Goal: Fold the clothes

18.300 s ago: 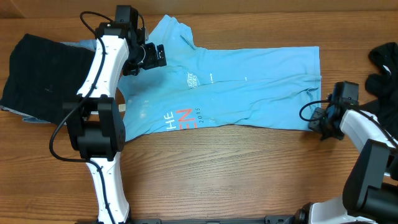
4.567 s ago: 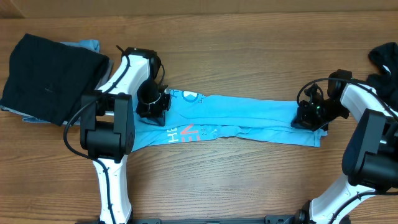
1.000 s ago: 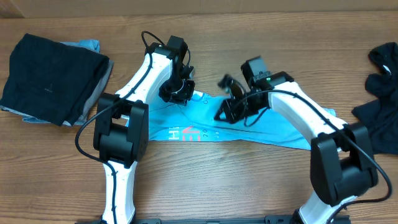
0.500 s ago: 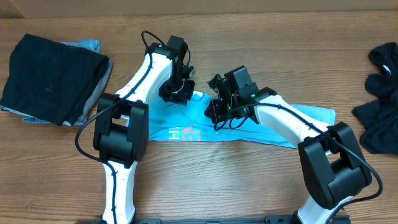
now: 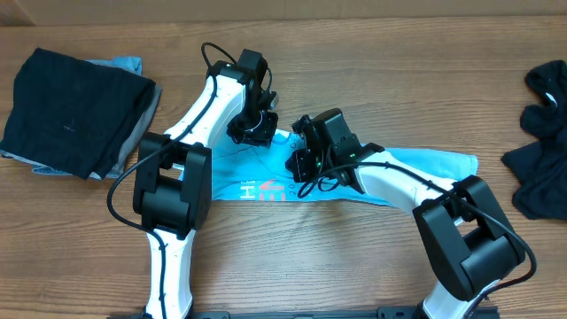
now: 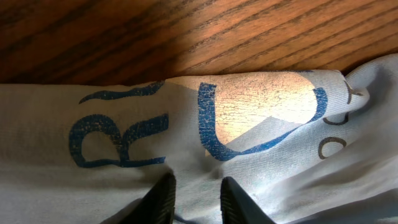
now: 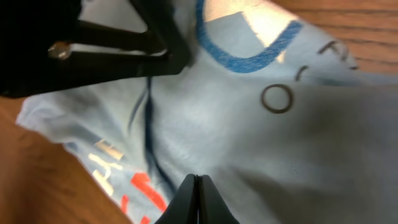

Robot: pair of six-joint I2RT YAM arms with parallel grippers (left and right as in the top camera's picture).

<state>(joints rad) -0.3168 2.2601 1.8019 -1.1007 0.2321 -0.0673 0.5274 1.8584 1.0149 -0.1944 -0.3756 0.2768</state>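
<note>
Right gripper [image 5: 301,164]: further toward 9 o'clock than half a second before, now close beside the left gripper [image 5: 252,131]; left fingers [image 6: 163,198] parted wider than a second ago.

T-shirt [image 5: 425,164]: light blue, folded into a narrow band at the centre of the table [image 5: 372,62]. Long axis from 9 to 3 o'clock, the 3 o'clock end tipped slightly down. Red-and-white lettering [image 5: 266,189] at the 9 o'clock end, along the 6 o'clock edge. Blue print [image 6: 118,137] on the 12 o'clock edge, directly under the left wrist camera.

Left gripper [image 6: 194,186]: low over the shirt's 12 o'clock edge, jaws a little apart, cloth showing in the gap; contact with the cloth not clear.

Right gripper [image 7: 196,180]: fingertips pressed together over the shirt's middle; any cloth pinched between them not discernible.

Folded black garment [image 5: 71,111]: at 9 to 10 o'clock, well apart from the shirt.

Dark garments [image 5: 542,133]: heaped at the 3 o'clock edge.
</note>
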